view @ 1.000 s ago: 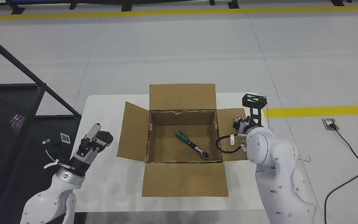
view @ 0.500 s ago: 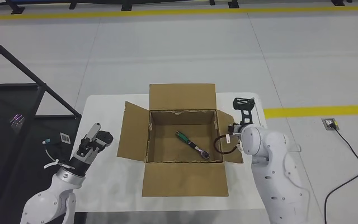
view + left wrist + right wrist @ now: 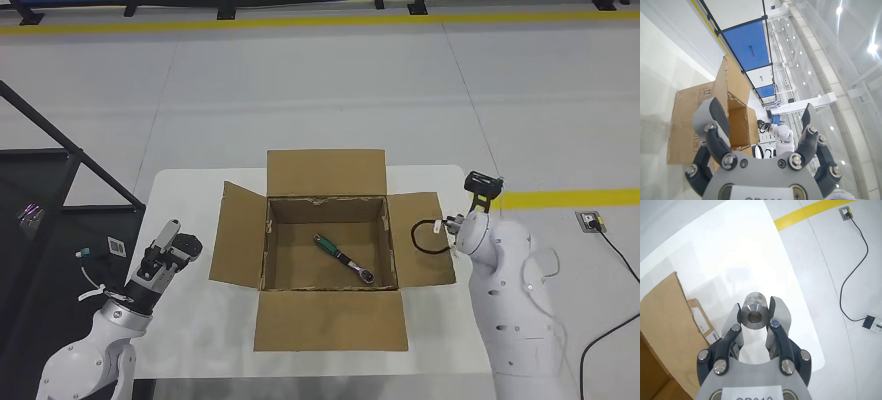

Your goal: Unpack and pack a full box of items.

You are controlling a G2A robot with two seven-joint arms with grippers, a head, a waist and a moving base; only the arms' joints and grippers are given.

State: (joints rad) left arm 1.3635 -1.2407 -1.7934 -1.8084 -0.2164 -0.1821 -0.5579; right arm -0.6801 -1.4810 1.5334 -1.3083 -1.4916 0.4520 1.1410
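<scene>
An open cardboard box (image 3: 330, 250) stands in the middle of the white table (image 3: 190, 200), its four flaps folded out. A green-handled ratchet wrench (image 3: 343, 257) lies on the box floor. My right gripper (image 3: 755, 311) is shut on a steel cylinder (image 3: 754, 312) with a bored end, held above the table beyond the box's right flap (image 3: 662, 306). In the top view that gripper (image 3: 483, 186) sits at the table's right edge. My left gripper (image 3: 762, 113) is open and holds nothing; it stays to the left of the box (image 3: 702, 117), pointing up and away from the table.
A black cable (image 3: 853, 262) runs across the floor to a floor socket right of the table. A black frame (image 3: 60, 170) and small items lie on a dark mat to the left. A yellow floor line (image 3: 560, 198) passes to the right.
The right arm has swung out from over the box's right flap toward the table's right edge, carrying the cylinder. The left arm has not moved.
</scene>
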